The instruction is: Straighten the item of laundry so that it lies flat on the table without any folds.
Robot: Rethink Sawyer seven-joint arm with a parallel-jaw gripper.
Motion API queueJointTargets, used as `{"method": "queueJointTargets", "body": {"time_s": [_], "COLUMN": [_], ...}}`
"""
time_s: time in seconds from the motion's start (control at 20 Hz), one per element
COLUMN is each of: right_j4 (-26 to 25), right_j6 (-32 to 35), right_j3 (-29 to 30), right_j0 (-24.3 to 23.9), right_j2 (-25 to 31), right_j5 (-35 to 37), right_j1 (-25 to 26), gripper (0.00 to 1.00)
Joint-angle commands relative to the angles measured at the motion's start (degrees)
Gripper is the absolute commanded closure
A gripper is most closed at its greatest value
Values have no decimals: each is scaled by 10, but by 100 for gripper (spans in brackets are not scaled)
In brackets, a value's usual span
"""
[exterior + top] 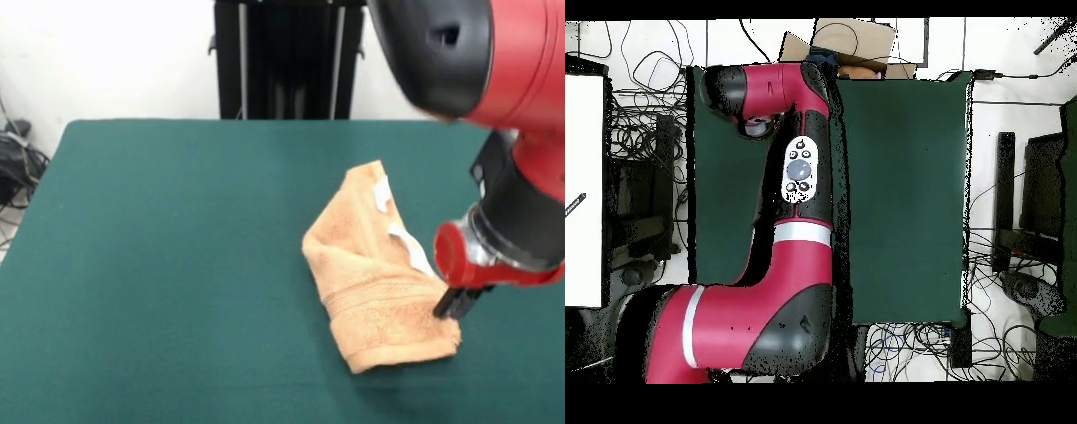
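The item of laundry (371, 291), a peach-orange terry towel, lies folded over itself in a rumpled heap on the green table (177, 265), right of centre in the front view. Two white tags (381, 193) show on its upper side, and a woven band runs near its front edge. My gripper (455, 303) comes down from the right and sits at the towel's near right corner, touching or just above the cloth. In the overhead view the red arm (800, 180) covers the towel and the gripper, and only the table (905, 200) shows.
A black stand (287, 57) rises behind the table's far edge. Cables (18, 159) lie on the floor off the left side. From above, cables ring the table, a cardboard box (840, 45) sits at the top edge and a white surface (585, 190) at the left.
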Motion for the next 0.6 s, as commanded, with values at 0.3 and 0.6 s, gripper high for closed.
{"method": "queueJointTargets", "body": {"time_s": [0.3, 0.6], "right_j4": [-16, -22], "right_j6": [-30, -31], "right_j3": [165, 178], "right_j0": [-15, -18], "right_j2": [21, 27], "right_j5": [52, 44], "right_j1": [-98, -104], "gripper": [100, 100]}}
